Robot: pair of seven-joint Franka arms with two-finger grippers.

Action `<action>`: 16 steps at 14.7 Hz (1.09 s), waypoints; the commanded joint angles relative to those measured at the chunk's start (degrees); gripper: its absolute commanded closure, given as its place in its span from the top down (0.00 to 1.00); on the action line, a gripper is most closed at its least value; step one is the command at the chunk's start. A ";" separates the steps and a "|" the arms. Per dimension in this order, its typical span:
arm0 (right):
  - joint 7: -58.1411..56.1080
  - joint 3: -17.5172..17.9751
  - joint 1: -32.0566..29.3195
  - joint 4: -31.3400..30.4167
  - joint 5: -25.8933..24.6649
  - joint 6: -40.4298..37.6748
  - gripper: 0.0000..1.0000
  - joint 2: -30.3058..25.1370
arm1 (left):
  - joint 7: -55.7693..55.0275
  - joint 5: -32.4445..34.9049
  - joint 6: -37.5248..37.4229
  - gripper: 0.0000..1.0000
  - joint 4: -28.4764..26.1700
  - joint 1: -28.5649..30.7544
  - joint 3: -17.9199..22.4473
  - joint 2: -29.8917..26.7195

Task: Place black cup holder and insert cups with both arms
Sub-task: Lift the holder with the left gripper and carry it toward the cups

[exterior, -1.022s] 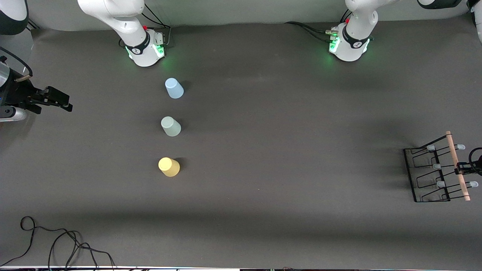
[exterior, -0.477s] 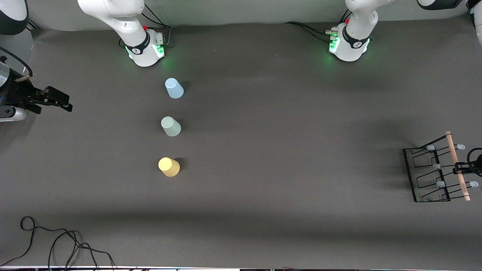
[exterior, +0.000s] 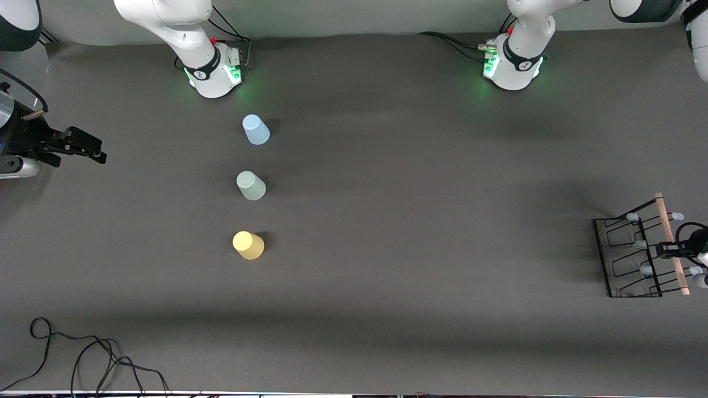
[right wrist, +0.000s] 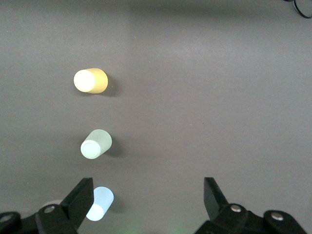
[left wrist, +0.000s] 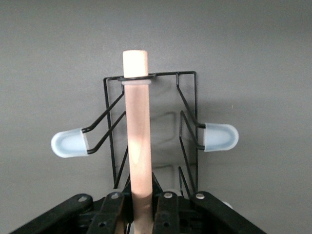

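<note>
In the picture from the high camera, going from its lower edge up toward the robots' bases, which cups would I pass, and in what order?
Yellow cup → grey-green cup → blue cup.

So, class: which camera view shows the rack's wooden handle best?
The left wrist view: the wooden handle fills the middle, gripped by the left hand. The front view shows it small at the table's edge. The right wrist view misses it.
</note>
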 commanded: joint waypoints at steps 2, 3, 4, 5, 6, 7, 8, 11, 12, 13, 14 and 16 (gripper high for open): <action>1.00 -0.05 -0.01 0.76 -0.38 -0.78 1.00 0.21 | -0.57 0.03 -1.11 0.00 2.02 -1.90 -0.04 -0.99; 1.00 -0.05 -0.01 0.76 -0.38 -0.78 1.00 0.21 | -2.31 0.11 -1.81 0.00 2.20 -2.95 0.14 -1.51; 1.00 -0.05 -0.01 0.76 -0.29 -0.78 1.00 0.21 | -4.16 0.03 -3.82 0.00 2.38 -3.48 -0.04 -2.38; 1.00 -0.05 -0.01 0.76 -0.38 -0.78 1.00 0.21 | -6.44 0.02 -6.11 0.00 2.64 -4.36 -0.21 -3.00; 1.00 -0.05 -0.01 0.76 -0.29 -0.78 1.00 0.30 | -9.51 0.02 -8.39 0.00 3.08 -6.02 -0.21 -3.70; 1.00 -0.05 -0.01 0.76 -0.38 -0.78 1.00 0.30 | -12.93 -0.06 -10.76 0.00 3.08 -7.43 -0.21 -4.58; 1.00 -0.05 -0.01 0.76 -0.38 -0.78 1.00 0.30 | -16.27 -0.41 -13.40 0.00 2.73 -8.92 -0.30 -5.55; 1.00 -0.05 -0.01 0.76 -0.29 -0.78 1.00 0.30 | -22.88 -0.94 -18.78 0.00 1.68 -15.59 -0.30 -8.54; 1.00 -0.05 -0.01 0.76 -0.38 -0.78 1.00 0.21 | -24.38 -0.94 -18.87 0.00 1.15 -18.31 -0.30 -9.33; 1.00 -0.05 -0.01 0.76 -0.38 -0.78 1.00 0.21 | -25.00 -0.94 -19.31 0.00 1.06 -20.52 -0.30 -9.86; 1.00 -0.14 -0.01 0.76 -0.38 -0.78 1.00 0.30 | -25.53 -1.03 -19.40 0.00 0.88 -22.89 -0.30 -10.47; 1.00 -0.14 -0.01 0.76 -0.38 -0.78 1.00 0.30 | -29.82 -1.12 -19.92 0.00 -1.47 -26.76 -0.48 -12.05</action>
